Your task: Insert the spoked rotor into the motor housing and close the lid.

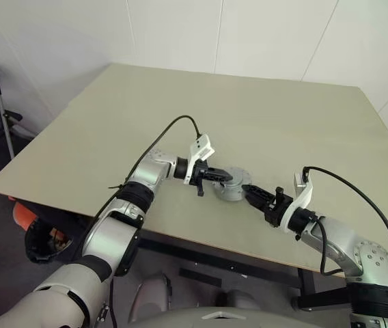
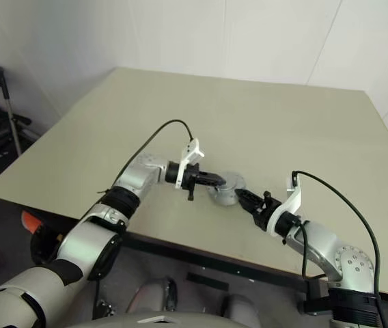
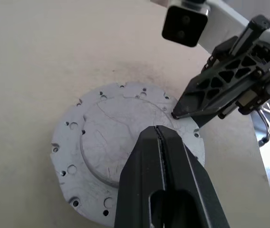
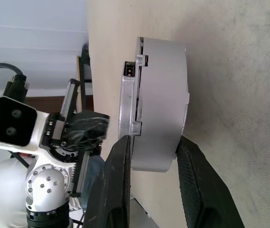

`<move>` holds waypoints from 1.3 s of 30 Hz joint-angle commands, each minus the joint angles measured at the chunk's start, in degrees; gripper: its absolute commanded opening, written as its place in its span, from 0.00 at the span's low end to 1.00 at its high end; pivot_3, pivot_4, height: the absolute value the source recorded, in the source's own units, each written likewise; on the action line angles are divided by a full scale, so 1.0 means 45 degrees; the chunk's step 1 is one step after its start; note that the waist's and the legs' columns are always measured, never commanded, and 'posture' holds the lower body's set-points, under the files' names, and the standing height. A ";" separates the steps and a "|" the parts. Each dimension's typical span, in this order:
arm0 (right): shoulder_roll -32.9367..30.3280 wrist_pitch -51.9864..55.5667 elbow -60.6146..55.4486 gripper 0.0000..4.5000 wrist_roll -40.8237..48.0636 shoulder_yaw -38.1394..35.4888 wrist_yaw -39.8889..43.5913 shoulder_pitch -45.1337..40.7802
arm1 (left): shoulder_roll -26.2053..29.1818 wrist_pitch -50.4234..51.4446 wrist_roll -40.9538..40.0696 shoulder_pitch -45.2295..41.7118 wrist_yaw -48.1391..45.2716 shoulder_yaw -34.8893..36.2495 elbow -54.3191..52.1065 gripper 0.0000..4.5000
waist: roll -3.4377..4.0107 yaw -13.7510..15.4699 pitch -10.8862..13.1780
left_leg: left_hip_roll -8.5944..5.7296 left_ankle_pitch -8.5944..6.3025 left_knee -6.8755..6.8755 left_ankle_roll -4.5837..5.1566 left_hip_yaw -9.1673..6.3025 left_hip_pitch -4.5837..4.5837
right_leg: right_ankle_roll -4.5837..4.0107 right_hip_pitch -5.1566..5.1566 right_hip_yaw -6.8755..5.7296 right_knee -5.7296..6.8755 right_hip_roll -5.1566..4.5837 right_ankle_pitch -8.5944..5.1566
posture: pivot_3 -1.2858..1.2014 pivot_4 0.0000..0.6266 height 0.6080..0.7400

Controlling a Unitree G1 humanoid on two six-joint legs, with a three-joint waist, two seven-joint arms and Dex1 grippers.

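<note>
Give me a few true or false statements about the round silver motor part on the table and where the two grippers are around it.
1. The round silver metal motor assembly sits on the beige table. True.
2. The left gripper has its fingers spread wide apart. False: its fingers are pressed together over the assembly's flat, hole-dotted top.
3. The right gripper has a finger on each side of the assembly. True.
4. The assembly lies at the table's far edge. False: it sits near the front edge, between the two grippers.
5. A person's hand steadies the assembly. False: there are just the two grippers at it.
</note>
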 commanded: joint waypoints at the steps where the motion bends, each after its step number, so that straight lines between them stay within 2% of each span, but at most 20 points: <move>1: -0.0004 -0.0195 -0.0841 0.26 0.0599 -0.0150 0.0444 -0.0242 | -0.0066 0.1290 -0.1101 -0.0123 0.0731 0.0933 -0.1359 0.00 | 0.0000 0.0001 0.0000 | 0.0000 0.0000 0.0000 0.0001 0.0000 0.0000 | 0.0000 -0.0001 -0.0001 0.0000 0.0000 0.0000 | 0.52 0.00 1.00; 8: 0.0039 -0.0317 -0.0975 0.26 0.0599 -0.0127 0.0440 -0.0211 | -0.0135 0.6634 -0.4171 0.0338 0.3690 0.3749 -0.3590 0.00 | 0.0001 -0.0036 -0.0001 | 0.0001 -0.0001 0.0009 0.0003 0.0000 -0.0003 | 0.0000 -0.0007 -0.0003 0.0013 0.0000 0.0000 | 0.52 0.00 1.00; 11: 0.0094 -0.0377 -0.1027 0.26 0.0599 -0.0097 0.0419 -0.0297 | 0.0144 0.8849 -0.5194 0.1554 0.4628 0.4341 -0.5171 0.13 | 0.0007 -0.0059 -0.0004 | 0.0002 -0.0006 0.0008 0.0009 0.0000 0.0005 | 0.0000 -0.0004 -0.0001 0.0013 0.0001 0.0000 | 0.52 0.00 1.00; 16: 0.0195 -0.0488 -0.1094 0.26 0.0599 0.0019 0.0390 -0.0554 | 0.0202 1.1523 -0.6783 0.3380 0.6456 0.5721 -0.7061 0.48 | -0.0002 -0.0044 0.0002 | 0.0002 -0.0013 0.0020 0.0020 -0.0004 -0.0014 | 0.0006 -0.0011 -0.0007 0.0011 0.0003 -0.0003 | 0.52 0.00 1.00; 18: 0.0248 -0.0534 -0.1119 0.26 0.0599 0.0056 0.0361 -0.0705 | -0.0043 1.2518 -0.7472 0.3879 0.7359 0.6623 -0.7618 0.66 | -0.0003 -0.0042 0.0002 | 0.0002 -0.0017 0.0036 0.0026 -0.0008 -0.0018 | 0.0010 -0.0004 -0.0007 0.0007 0.0002 -0.0005 | 0.52 0.00 1.00; 23: 0.0414 -0.0573 -0.1138 0.26 0.0599 0.0084 0.0326 -0.1165 | -0.0960 1.4704 -0.8840 0.4668 0.9386 0.8889 -0.8292 0.99 | -0.0006 -0.0058 0.0004 | -0.0002 -0.0019 0.0069 0.0027 -0.0011 -0.0008 | 0.0023 0.0022 0.0002 0.0005 0.0001 -0.0004 | 0.52 0.00 1.00; 27: 0.0522 -0.0551 -0.1115 0.26 0.0599 0.0008 0.0325 -0.1562 | -0.1477 1.6158 -0.9597 0.4913 1.0324 1.0311 -0.8244 1.00 | -0.0008 -0.0076 0.0005 | -0.0003 -0.0019 0.0079 0.0026 -0.0012 -0.0006 | 0.0044 0.0027 0.0008 0.0001 0.0001 0.0003 | 0.52 0.00 1.00; 39: 0.1306 -0.0607 -0.2210 0.26 0.0599 -0.0001 -0.0321 -0.2489 | -0.1951 1.6222 -1.1631 0.4926 1.1859 1.1119 -0.7321 1.00 | -0.0011 -0.0065 0.0006 | -0.0009 -0.0025 0.0074 0.0035 -0.0016 -0.0017 | 0.0096 0.0022 0.0010 -0.0013 0.0002 0.0017 | 0.52 0.00 1.00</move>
